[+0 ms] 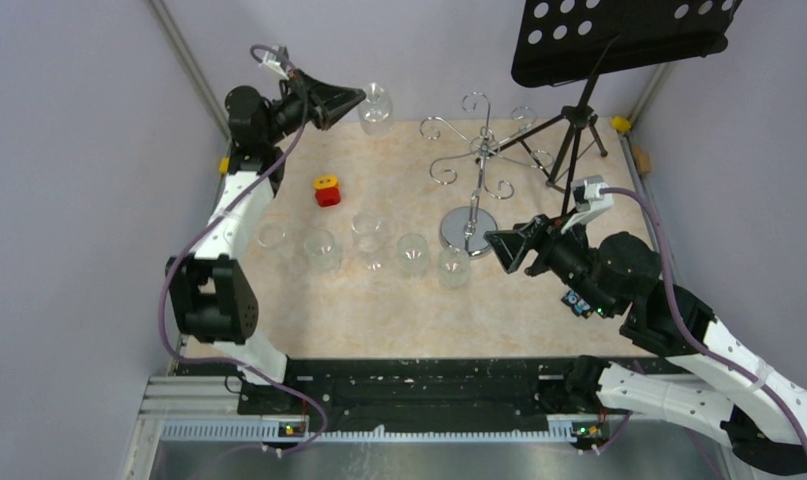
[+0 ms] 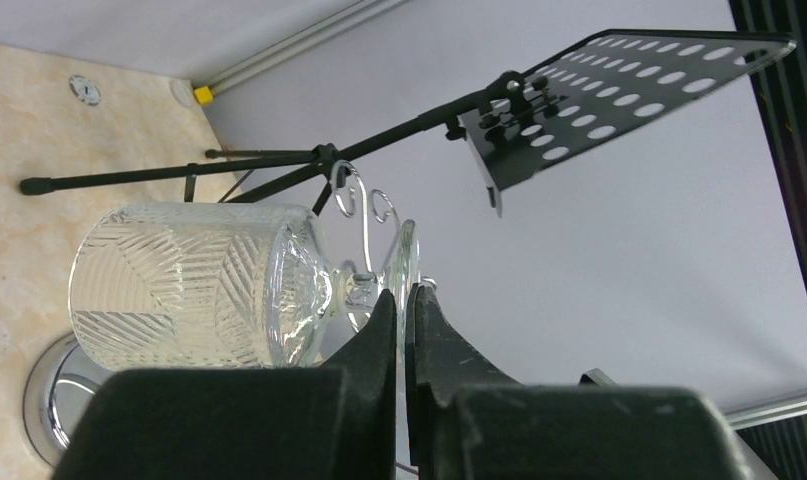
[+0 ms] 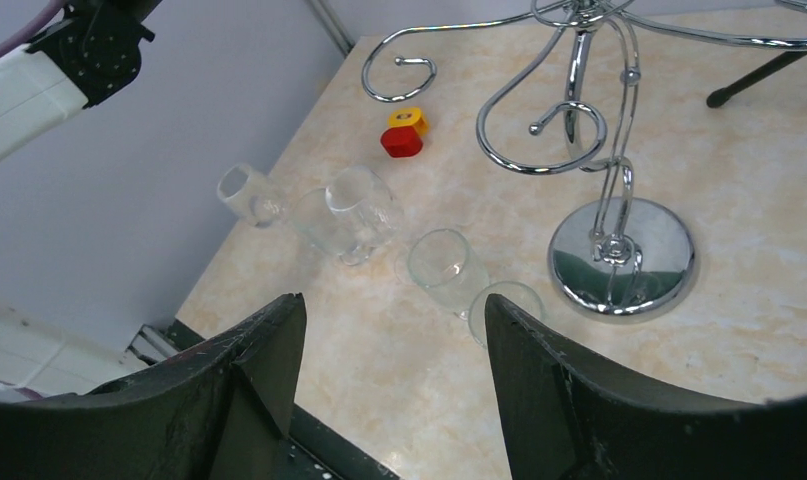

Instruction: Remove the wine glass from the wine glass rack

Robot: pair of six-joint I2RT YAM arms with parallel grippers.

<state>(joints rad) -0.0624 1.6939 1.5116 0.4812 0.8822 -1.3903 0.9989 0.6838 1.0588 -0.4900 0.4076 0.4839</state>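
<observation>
The chrome wine glass rack [image 1: 476, 150] stands at the back middle of the table on its round base [image 1: 469, 228]. No glass hangs on the arms that show. My left gripper [image 1: 347, 100] is raised at the back left, left of the rack. It is shut on the foot disc [image 2: 406, 262] of a patterned wine glass [image 2: 194, 285], which it holds upside down in the air [image 1: 376, 108]. The rack's curls [image 2: 351, 198] show behind the glass. My right gripper [image 1: 496, 246] is open and empty, raised beside the rack.
Several clear glasses [image 1: 321, 250] stand in a row across the middle of the table, also in the right wrist view [image 3: 447, 268]. A red and yellow block [image 1: 326, 190] lies at the left. A black tripod music stand [image 1: 619, 40] rises at the back right.
</observation>
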